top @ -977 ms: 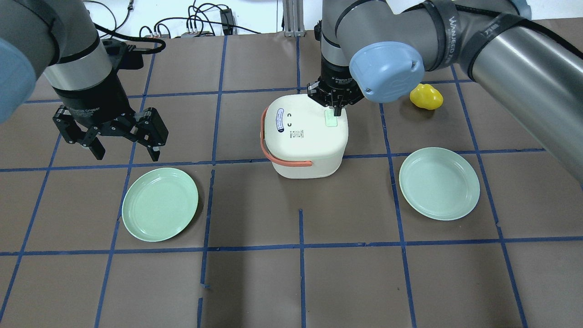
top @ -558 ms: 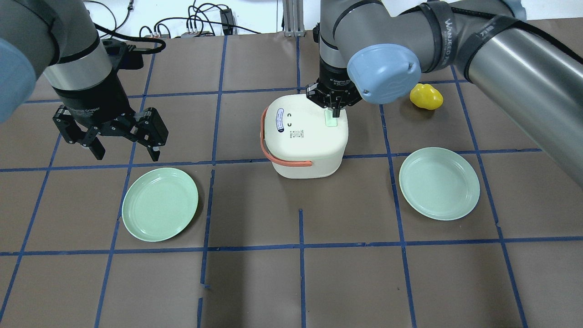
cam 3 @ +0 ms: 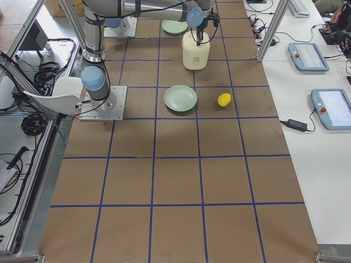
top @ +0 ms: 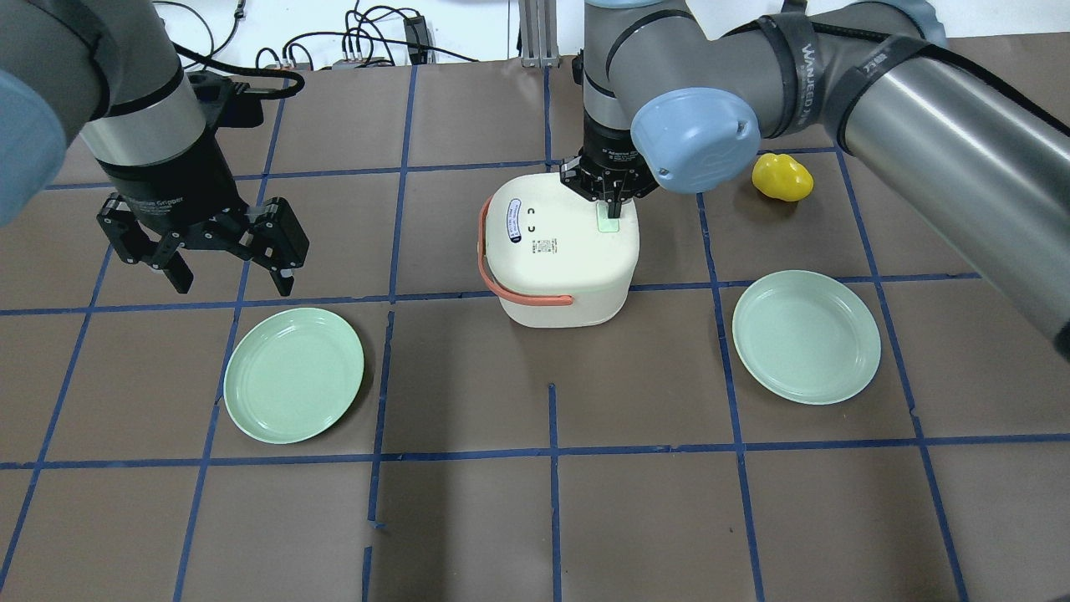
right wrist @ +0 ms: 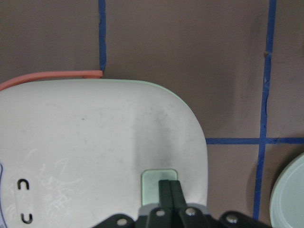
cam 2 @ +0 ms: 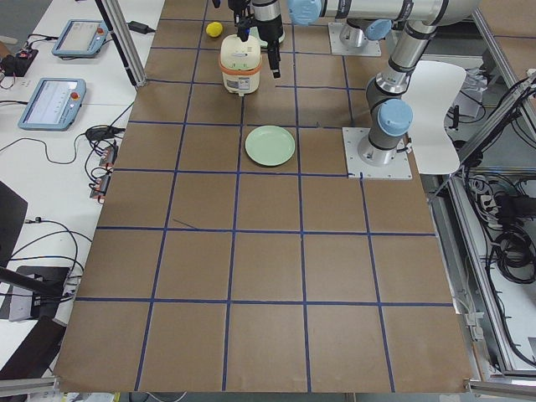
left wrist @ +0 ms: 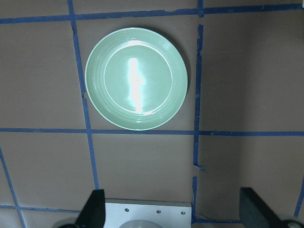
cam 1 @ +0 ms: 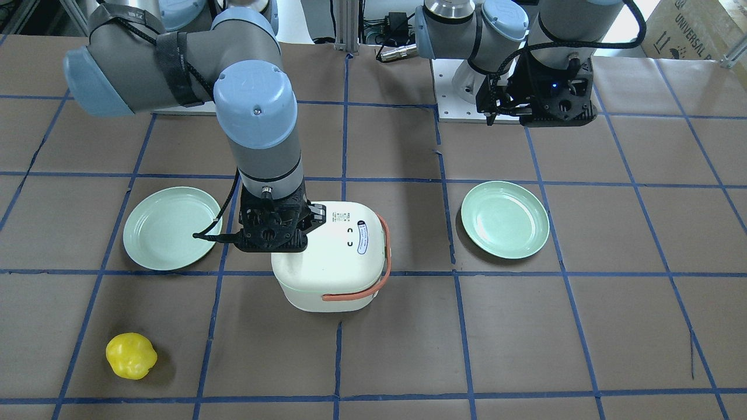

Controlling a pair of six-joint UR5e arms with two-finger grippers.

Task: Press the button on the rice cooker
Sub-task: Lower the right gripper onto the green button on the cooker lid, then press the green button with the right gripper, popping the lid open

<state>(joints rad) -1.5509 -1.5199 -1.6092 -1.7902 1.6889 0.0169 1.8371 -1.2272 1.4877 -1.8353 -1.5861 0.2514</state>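
Note:
The cream-white rice cooker [top: 562, 251] stands mid-table with its lid closed and its orange-red handle [top: 493, 276] down along the side; it also shows in the front-facing view [cam 1: 332, 262]. A pale green button [top: 608, 221] sits on the lid's far right part. My right gripper [top: 613, 209] is shut, and its joined fingertips [right wrist: 169, 190] rest on the button [right wrist: 152, 183]. My left gripper [top: 226, 280] is open and empty, hovering at the left above the table, behind a green plate [top: 293, 374].
A second green plate [top: 806, 336] lies right of the cooker. A yellow pepper-like object [top: 782, 177] lies at the far right behind it. The left wrist view shows the left plate [left wrist: 137, 78] below. Blue tape lines cross the brown table [top: 552, 502].
My right gripper has shifted slightly left and down over the lid, its shut fingertips staying at the green button. The left arm has not moved.

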